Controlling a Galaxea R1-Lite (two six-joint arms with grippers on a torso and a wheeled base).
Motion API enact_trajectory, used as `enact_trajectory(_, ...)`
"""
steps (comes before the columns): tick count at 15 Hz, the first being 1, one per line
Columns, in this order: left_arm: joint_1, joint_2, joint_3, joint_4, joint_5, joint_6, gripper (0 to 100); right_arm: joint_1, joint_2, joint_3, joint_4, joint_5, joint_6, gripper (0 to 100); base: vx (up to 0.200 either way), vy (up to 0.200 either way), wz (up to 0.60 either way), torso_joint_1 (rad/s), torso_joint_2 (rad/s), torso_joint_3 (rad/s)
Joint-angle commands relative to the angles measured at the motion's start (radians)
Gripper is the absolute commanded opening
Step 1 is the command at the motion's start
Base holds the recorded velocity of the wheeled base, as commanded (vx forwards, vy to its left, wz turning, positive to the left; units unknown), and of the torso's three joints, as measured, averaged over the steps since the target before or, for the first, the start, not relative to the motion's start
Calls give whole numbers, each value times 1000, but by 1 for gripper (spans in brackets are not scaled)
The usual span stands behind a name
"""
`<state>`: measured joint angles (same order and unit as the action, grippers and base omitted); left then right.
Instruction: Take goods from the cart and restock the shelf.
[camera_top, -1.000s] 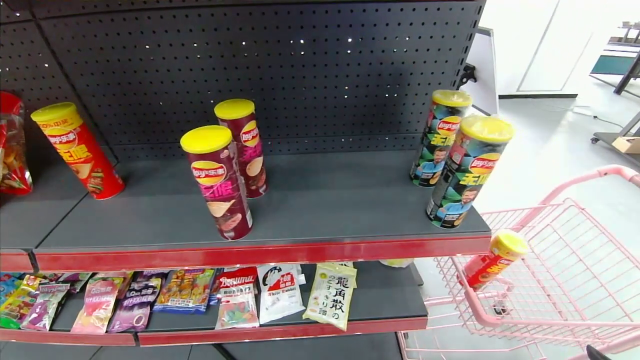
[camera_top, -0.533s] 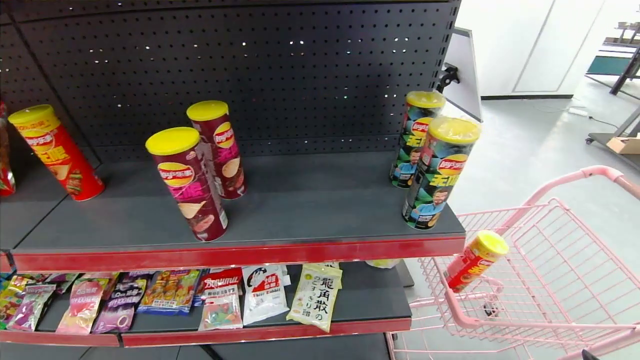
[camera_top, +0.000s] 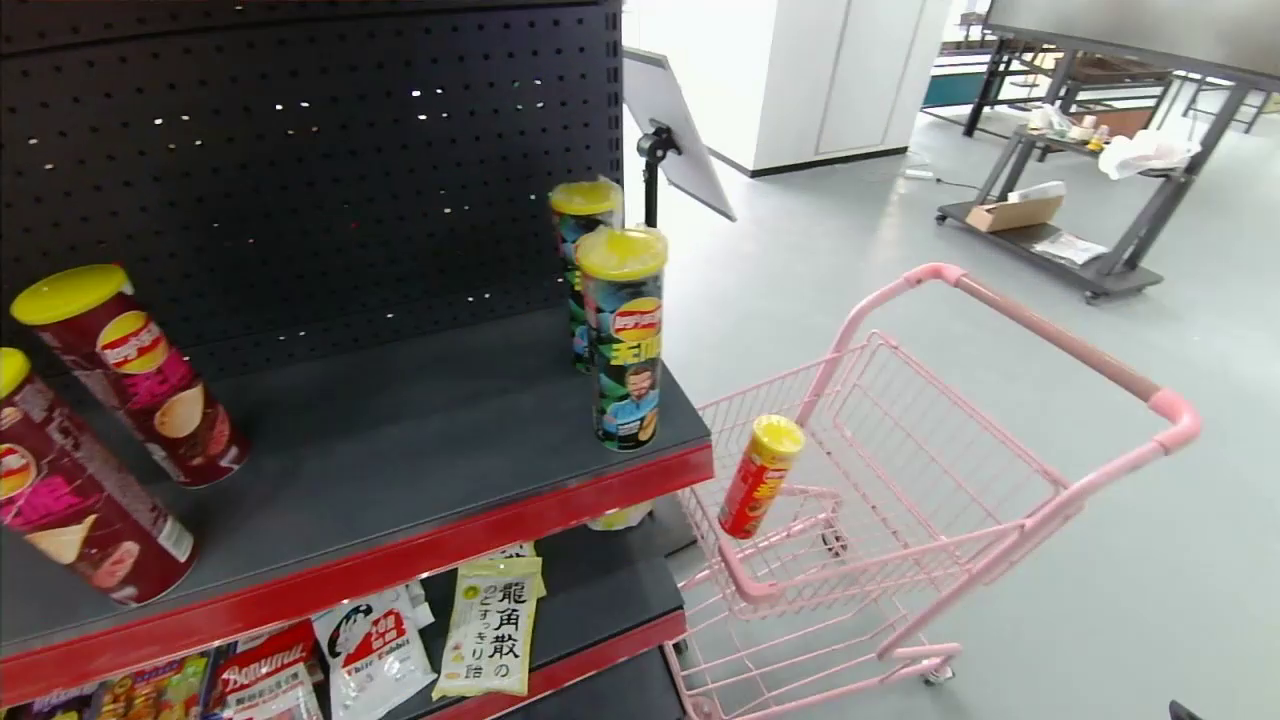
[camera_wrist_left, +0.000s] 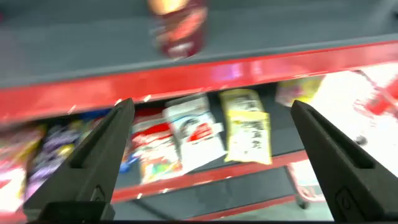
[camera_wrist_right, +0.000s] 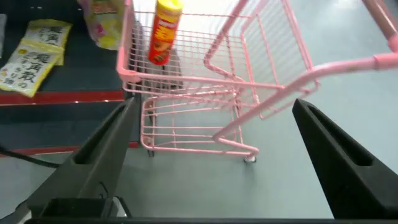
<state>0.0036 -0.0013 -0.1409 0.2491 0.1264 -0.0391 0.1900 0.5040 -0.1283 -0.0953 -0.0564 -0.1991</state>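
A red chip can (camera_top: 760, 477) with a yellow lid leans inside the pink cart (camera_top: 1000, 330) just right of the shelf's end. The right wrist view looks down on the same red can (camera_wrist_right: 165, 31) and cart (camera_wrist_right: 186, 81); my right gripper (camera_wrist_right: 214, 104) is open above the floor in front of the cart. On the dark upper shelf (camera_top: 400, 430) stand two maroon cans (camera_top: 140, 370) at the left and two green-black cans (camera_top: 625, 340) at the right end. My left gripper (camera_wrist_left: 212, 106) is open and empty, facing the shelf's red front edge (camera_wrist_left: 205, 71) and the snack bags (camera_wrist_left: 193, 134) below.
Snack bags (camera_top: 495, 625) lie on the lower shelf. A tilted sign on a stand (camera_top: 675, 130) rises behind the shelf's end. A dark metal rack (camera_top: 1090, 200) with boxes stands at the far right. Bare grey floor spreads around the cart.
The head camera has swung to the right, so the shelf has slid left in the picture and the cart sits near the middle. The cans and cart themselves have kept their places.
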Motion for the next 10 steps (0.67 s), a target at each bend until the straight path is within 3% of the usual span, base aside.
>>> enact_trajectory(1,-1,1,0,-1,1,-1,100,2,1,1,0,0,0,100,0,0,0,0,0,0)
enact_trajectory(5,1,1,0,-1,2,1,100,-1,-18,22,0,-8,-3,100,0,0,0,-23,49,34)
enact_trajectory(10,1,1,0,-1,1,25,100,-3,-24,38,0,-8,-3,100,0,0,0,-146,341,187)
